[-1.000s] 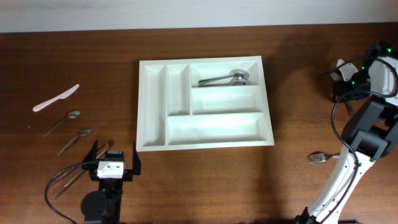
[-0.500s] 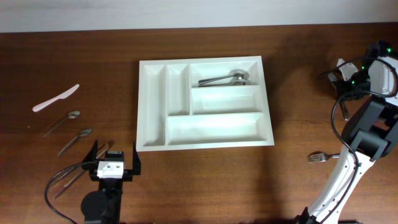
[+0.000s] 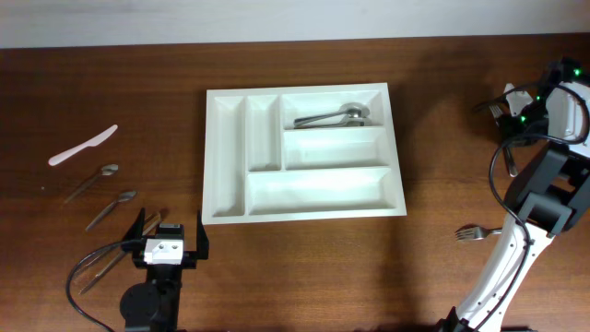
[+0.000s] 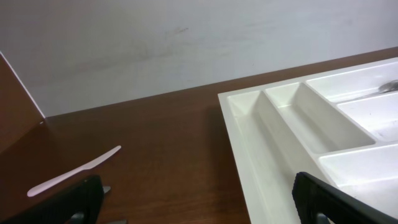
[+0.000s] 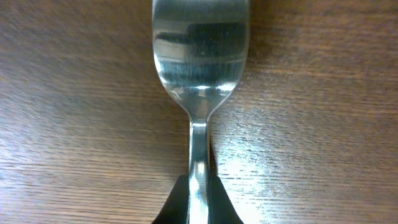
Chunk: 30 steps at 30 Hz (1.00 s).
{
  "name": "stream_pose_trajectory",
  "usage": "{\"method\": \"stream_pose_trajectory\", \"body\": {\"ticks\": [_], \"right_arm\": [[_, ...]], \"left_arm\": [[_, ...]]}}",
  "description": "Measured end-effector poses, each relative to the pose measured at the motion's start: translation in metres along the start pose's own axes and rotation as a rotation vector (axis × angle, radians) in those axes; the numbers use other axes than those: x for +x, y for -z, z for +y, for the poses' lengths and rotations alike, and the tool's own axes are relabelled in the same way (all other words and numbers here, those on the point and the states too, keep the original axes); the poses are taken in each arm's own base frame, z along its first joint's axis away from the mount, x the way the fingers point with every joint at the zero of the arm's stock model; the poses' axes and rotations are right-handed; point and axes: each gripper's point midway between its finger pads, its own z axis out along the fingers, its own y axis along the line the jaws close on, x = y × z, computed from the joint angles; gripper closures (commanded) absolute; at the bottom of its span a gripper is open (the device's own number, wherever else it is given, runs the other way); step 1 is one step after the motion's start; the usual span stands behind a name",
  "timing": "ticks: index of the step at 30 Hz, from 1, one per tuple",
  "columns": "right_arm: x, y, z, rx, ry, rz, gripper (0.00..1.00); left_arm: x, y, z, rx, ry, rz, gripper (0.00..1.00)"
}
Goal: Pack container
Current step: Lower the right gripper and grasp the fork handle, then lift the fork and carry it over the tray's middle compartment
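While the dark wooden bench [image 3: 369, 267] runs back to a pale wall [image 4: 186, 43], the white container [image 3: 313, 189] lies mid-bench; the left claw [image 3: 170, 231] gapes wide and empty, the right claw [image 5: 198, 208] pinches the handle of a metal utensil [image 5: 199, 62].

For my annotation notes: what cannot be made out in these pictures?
Right wrist: the metal utensil in the right gripper is cut off by the top edge; fork or spoon is unclear.
Left wrist: the cutlery tray is cut off by the right edge.
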Motion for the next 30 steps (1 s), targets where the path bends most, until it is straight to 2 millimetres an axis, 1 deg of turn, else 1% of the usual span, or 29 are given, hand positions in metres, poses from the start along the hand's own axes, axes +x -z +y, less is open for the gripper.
{"method": "stream_pose_trajectory", "body": {"ticks": [1, 4, 7, 10, 14, 17, 19, 21, 26, 30], "right_arm": [[-0.002, 0.003, 0.001, 0.002, -0.008, -0.001, 0.96], [-0.013, 0.021, 0.007, 0.013, -0.036, -0.024, 0.96], [-0.031, 0.05, 0.022, 0.021, -0.066, -0.066, 0.96], [-0.052, 0.081, 0.047, 0.008, -0.101, -0.133, 0.96], [-0.084, 0.119, 0.093, -0.048, -0.183, -0.242, 0.96], [-0.102, 0.14, 0.131, -0.107, -0.253, -0.302, 0.96], [-0.11, 0.147, 0.159, -0.157, -0.31, -0.316, 0.96], [-0.113, 0.15, 0.186, -0.209, -0.361, -0.304, 0.96], [-0.112, 0.15, 0.243, -0.297, -0.502, -0.233, 0.96], [-0.111, 0.151, 0.283, -0.345, -0.645, -0.183, 0.96]], "left_arm": [[0.0, 0.0, 0.0, 0.0, 0.0, 0.0, 0.01], [0.0, 0.0, 0.0, 0.0, 0.0, 0.0, 0.01], [0.0, 0.0, 0.0, 0.0, 0.0, 0.0, 0.01], [0.0, 0.0, 0.0, 0.0, 0.0, 0.0, 0.01], [0.0, 0.0, 0.0, 0.0, 0.0, 0.0, 0.01], [0.0, 0.0, 0.0, 0.0, 0.0, 0.0, 0.01], [0.0, 0.0, 0.0, 0.0, 0.0, 0.0, 0.01], [0.0, 0.0, 0.0, 0.0, 0.0, 0.0, 0.01], [0.0, 0.0, 0.0, 0.0, 0.0, 0.0, 0.01], [0.0, 0.0, 0.0, 0.0, 0.0, 0.0, 0.01]]}}
